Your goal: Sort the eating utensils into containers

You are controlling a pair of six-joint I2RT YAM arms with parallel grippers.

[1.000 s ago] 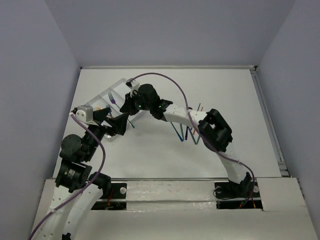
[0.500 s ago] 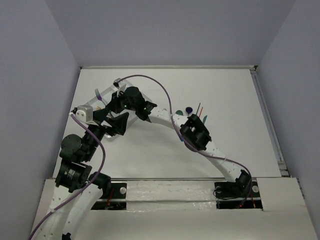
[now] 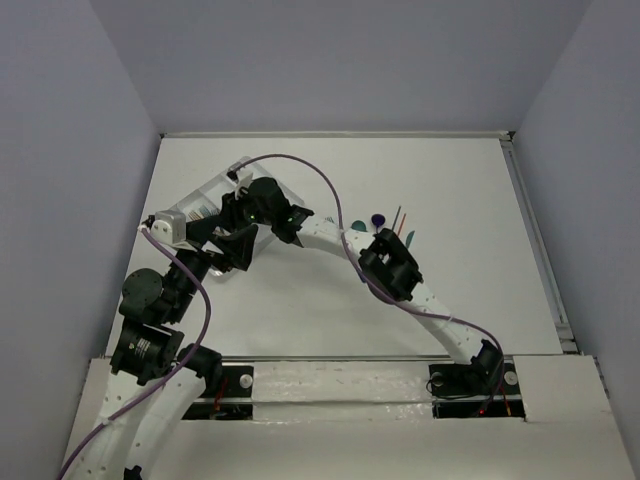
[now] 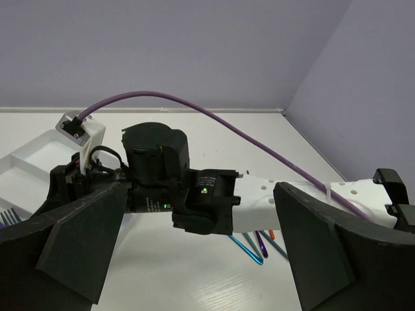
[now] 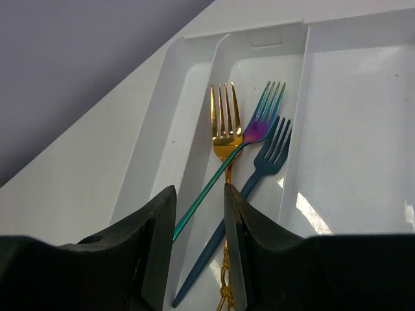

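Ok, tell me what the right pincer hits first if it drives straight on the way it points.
The right pincer would probably meet the teal-purple fork first: its handle runs between the fingers. It lies across the gold fork, beside the blue fork, in one tray compartment. Depth is unclear.

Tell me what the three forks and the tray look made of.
Gold fork: polished metal or metallic-coated plastic, judging by its mirror-like sheen.
Teal-to-purple fork: the same glossy look, with an iridescent colour-shifting coating.
Dark blue fork: duller and near matte, so plastic or coated metal.
Tray: smooth translucent white plastic with soft highlights.
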